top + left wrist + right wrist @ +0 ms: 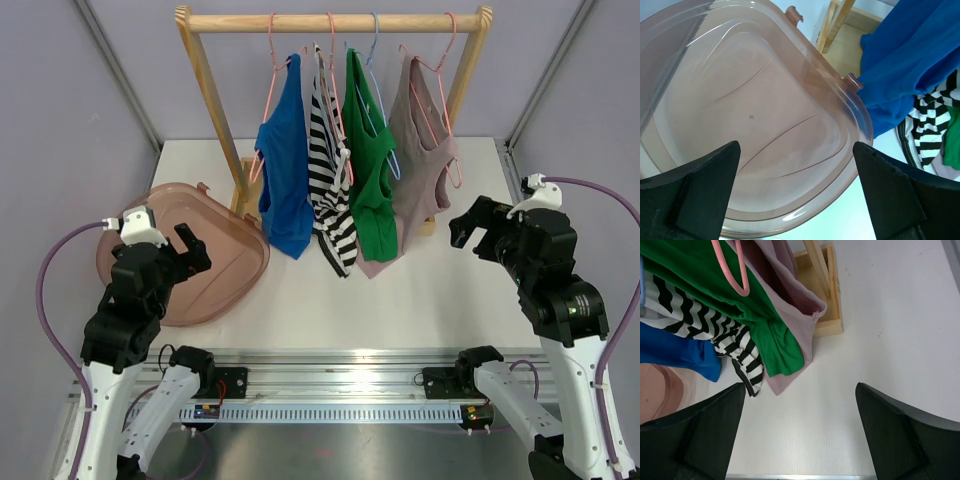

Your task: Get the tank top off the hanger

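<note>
Left fingers point(705, 195): spread wide, gripping nothing; the left gripper point(188, 248) hangs above the bin point(225, 270).
Right fingers point(900, 430): spread just as wide, also gripping nothing; the right gripper point(468, 230) hangs above the table point(440, 300), just right of the hems.
Tops: four hang on the rack point(335, 21), side by side and touching. Left to right they are the blue top point(285, 175), striped top point(330, 195), green top point(370, 185) and mauve top point(420, 165). Each is on its hanger, and the grippers are apart from all of them.
Hangers: pink hangers point(272, 60) and one blue hanger point(375, 40), hooked over the top bar.
Bin: translucent pink, lying at the table's left edge, near the rack's left foot.
Table: white and matte, with a metal rail point(340, 385) along the near edge by the arm bases.
Room: pale lilac walls point(60, 100) on three sides, with metal posts in the back corners.
Top view only: the bar, the hooks and both arms together.
Left wrist only: curved ridges and a small dark speck inside the bin, two tabs on its rim, and the blue hem just beyond the rim.
Right wrist only: the rack's wooden right foot point(827, 325) with the mauve hem against it, and a pink hanger loop in front of the green and mauve tops.
</note>
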You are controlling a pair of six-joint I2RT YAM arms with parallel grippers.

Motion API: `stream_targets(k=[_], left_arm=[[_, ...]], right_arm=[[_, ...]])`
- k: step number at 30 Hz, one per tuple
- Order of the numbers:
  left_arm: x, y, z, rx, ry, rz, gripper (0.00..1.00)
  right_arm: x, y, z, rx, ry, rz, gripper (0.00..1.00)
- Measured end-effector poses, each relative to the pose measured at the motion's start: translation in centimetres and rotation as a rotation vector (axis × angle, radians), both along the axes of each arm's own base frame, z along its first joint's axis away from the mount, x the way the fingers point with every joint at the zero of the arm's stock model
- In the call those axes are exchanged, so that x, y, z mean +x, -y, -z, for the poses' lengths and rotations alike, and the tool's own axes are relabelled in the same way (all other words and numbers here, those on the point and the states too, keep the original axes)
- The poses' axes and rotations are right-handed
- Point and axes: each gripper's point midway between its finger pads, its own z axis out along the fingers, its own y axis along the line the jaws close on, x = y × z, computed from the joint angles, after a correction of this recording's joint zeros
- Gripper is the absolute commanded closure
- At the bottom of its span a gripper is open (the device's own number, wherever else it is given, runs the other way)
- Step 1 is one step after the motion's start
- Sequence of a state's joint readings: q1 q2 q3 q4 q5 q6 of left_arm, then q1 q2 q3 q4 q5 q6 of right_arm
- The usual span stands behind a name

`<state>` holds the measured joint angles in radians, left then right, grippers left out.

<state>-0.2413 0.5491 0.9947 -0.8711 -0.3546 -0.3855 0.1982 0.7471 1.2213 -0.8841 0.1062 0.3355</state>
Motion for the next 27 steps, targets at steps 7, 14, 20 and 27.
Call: stream_targets(k=[7,14,20,27], left_arm=[[0.3,2.2,-0.5,-0.052,0.027,0.112,0.01],[1.3,4.4,1.1,-0.092,0.013,0.21,0.01],[1.6,5.4,3.2,-0.105,-0.044,0.258,0.01],[1.5,5.7,2.7,-0.11,-0.019,0.279,0.01]], right_arm=[[0.1,0.0,-3.5,0.004,0.086,-0.004,0.01],[4.2,-2.2,-10.0,-0.015,0.177,-0.112,0.0],[9.9,-4.3,-13.9,-0.049,0.208,-0.194,0.07],[16.4,-5.4,-14.4,-0.123,0.181,-0.222,0.31]])
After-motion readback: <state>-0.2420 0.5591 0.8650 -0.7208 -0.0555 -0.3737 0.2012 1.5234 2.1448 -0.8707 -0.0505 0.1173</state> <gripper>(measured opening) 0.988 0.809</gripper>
